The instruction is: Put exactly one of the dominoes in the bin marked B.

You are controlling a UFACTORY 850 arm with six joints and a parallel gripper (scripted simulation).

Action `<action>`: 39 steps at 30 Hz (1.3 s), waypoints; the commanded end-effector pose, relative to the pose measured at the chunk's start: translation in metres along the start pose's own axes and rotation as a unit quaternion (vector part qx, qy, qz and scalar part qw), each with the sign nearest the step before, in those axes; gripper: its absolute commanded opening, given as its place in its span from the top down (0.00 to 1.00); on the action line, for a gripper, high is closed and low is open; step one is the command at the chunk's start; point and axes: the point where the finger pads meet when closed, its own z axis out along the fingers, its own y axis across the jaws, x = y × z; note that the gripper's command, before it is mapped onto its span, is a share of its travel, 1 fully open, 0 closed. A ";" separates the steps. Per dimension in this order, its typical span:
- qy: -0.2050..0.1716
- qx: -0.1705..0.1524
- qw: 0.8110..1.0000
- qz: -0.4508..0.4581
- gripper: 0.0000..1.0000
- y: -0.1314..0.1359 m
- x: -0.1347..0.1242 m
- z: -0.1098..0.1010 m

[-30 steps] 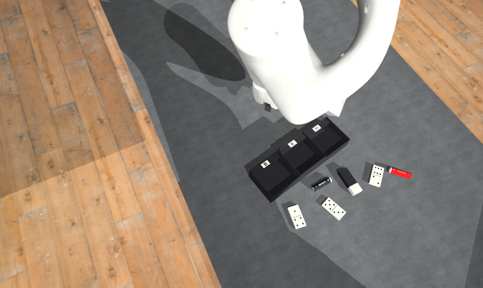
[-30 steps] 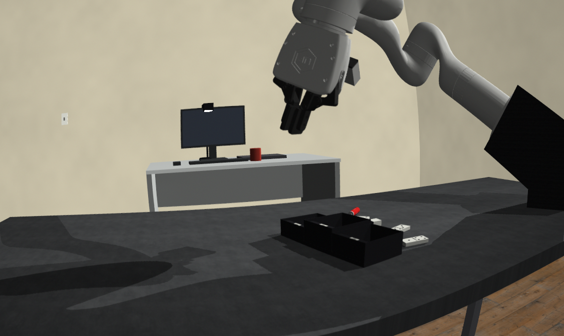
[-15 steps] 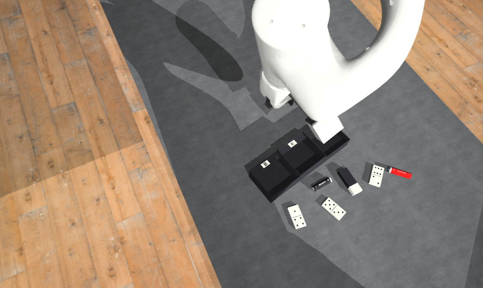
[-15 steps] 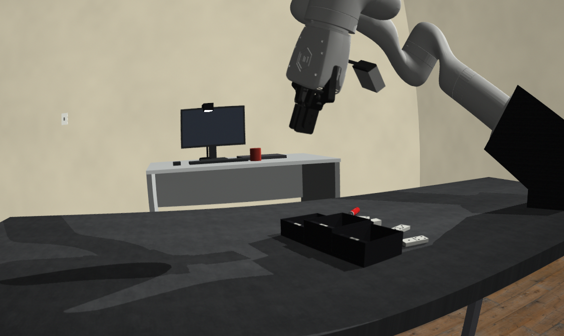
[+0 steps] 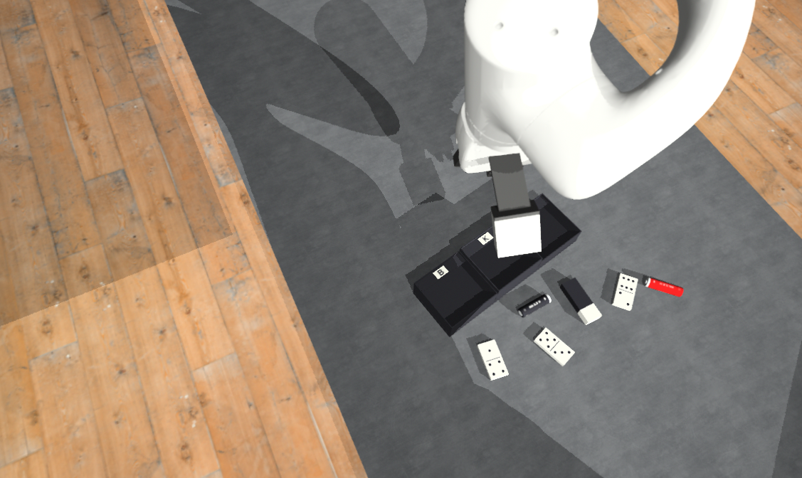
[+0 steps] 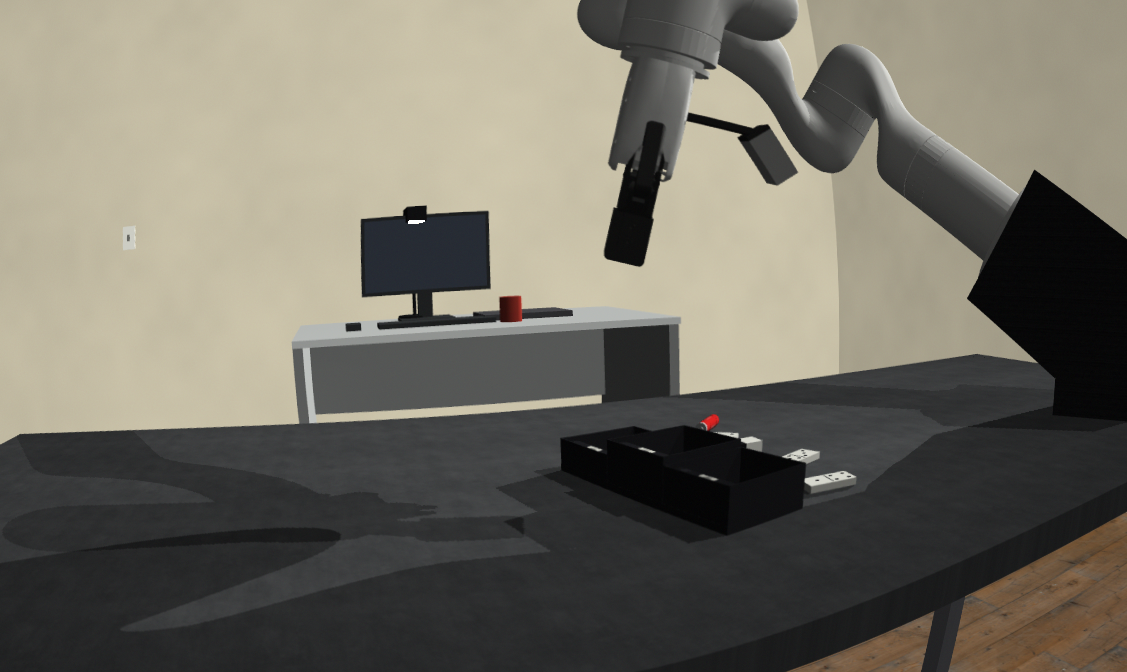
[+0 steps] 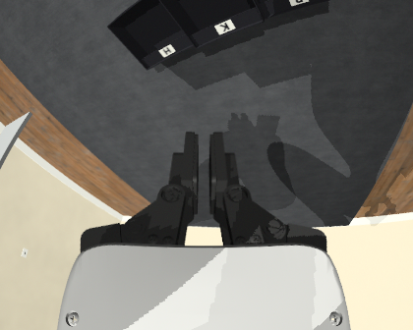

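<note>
Three white dominoes lie flat on the dark table: one [image 5: 492, 359] nearest bin B, one [image 5: 553, 346] beside it, one [image 5: 625, 291] by the red battery. Three black bins stand in a row; bin B [image 5: 451, 291] is at the end, bin K [image 5: 499, 255] is in the middle, and the third is partly hidden by the arm. My gripper [image 7: 204, 150] is shut and empty, high above the table on the far side of the bins from the dominoes; it also shows in the exterior view [image 6: 627, 247].
A black battery [image 5: 533, 304], a black-and-white block [image 5: 579, 300] and a red battery [image 5: 664, 287] lie among the dominoes. The table stretches well out behind the bins. A desk with a monitor [image 6: 425, 252] stands in the background.
</note>
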 end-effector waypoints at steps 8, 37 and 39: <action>0.016 -0.011 0.982 0.190 0.93 -0.014 0.012 -0.002; 0.071 0.003 0.781 0.621 0.93 -0.053 0.049 -0.007; 0.075 0.007 0.758 0.648 0.93 -0.057 0.053 -0.008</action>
